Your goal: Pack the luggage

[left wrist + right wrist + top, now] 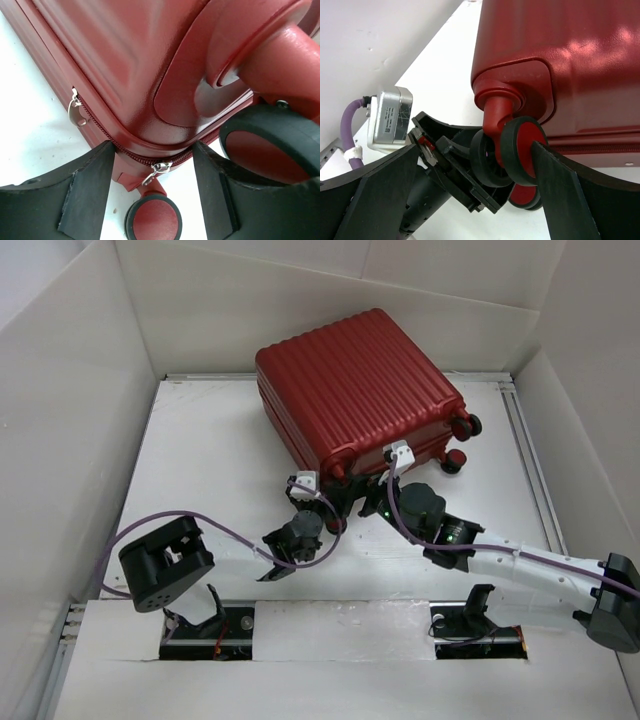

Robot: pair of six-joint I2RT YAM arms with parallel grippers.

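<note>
Luggage shut, interior unseen

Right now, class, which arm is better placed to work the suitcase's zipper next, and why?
Left. Its open tool straddles the corner seam of the suitcase, with a zipper pull lying right between its fingers. The right tool stands open around a wheel instead.

The luggage lies on the desk, at 12 o'clock from the arm bases. The left claw straddles its 6 o'clock corner. The right claw is just at 3 o'clock of the left one, beside a wheel.
</note>
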